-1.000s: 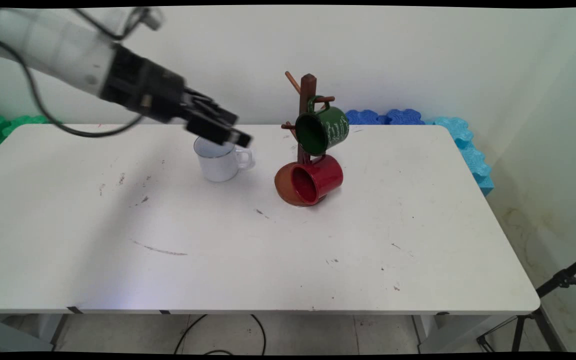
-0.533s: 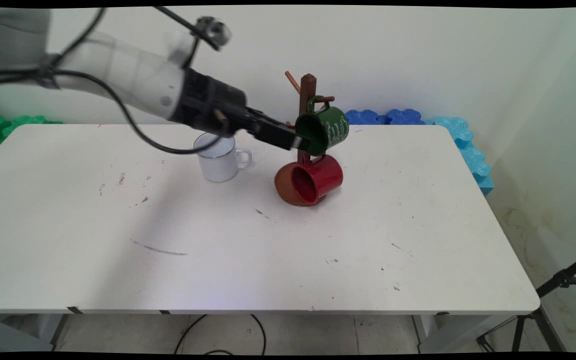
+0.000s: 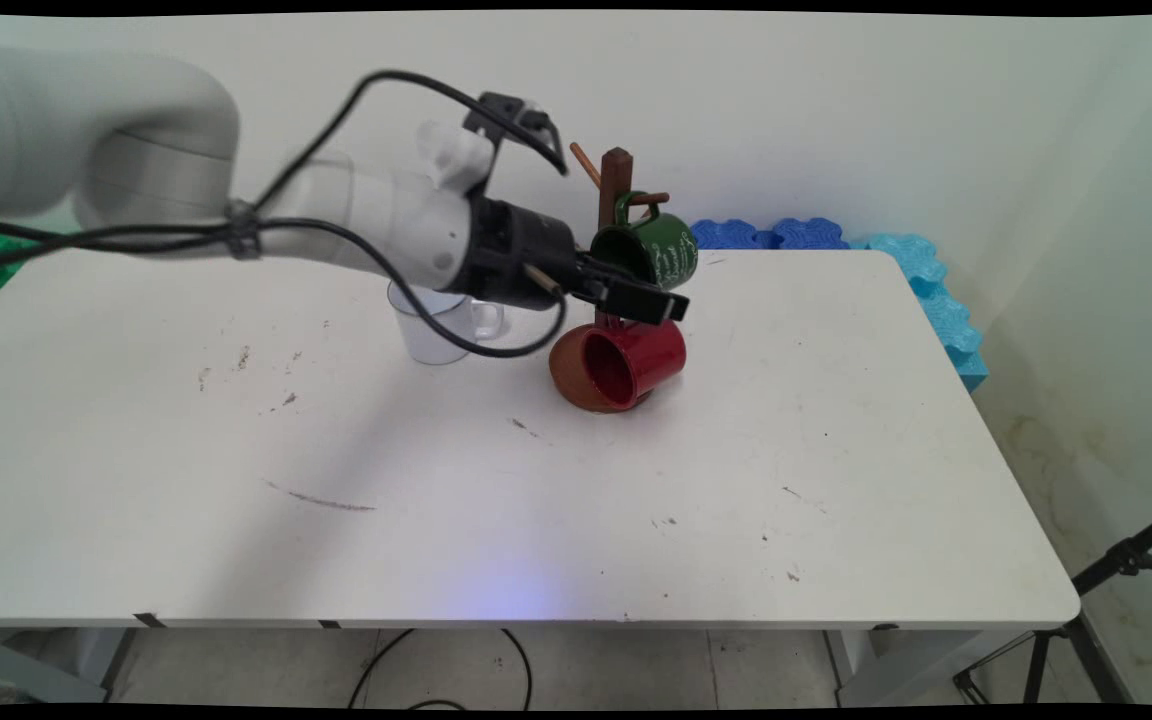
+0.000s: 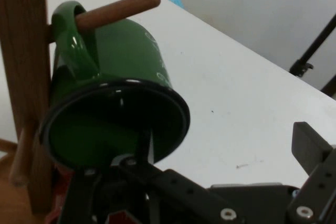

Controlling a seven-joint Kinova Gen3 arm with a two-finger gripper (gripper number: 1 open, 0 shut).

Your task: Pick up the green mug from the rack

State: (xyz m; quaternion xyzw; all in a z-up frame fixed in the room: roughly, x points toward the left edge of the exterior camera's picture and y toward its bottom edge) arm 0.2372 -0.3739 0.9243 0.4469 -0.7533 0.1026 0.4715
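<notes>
Bench: white, carrying everything here.
Mug tree: standing upright at the far middle; the arm is hiding its lower post.
White mug: sitting upright behind the arm, its rim being covered.
Red mug: hanging by its handle on a low peg, just above the tree's foot, mouth facing the near left.
Green mug: hanging by its handle on a peg, tilted, mouth pointing down-left towards the tool.
Tool: fingers standing apart; one finger is reaching inside the green mug's mouth, the other staying outside.
</notes>
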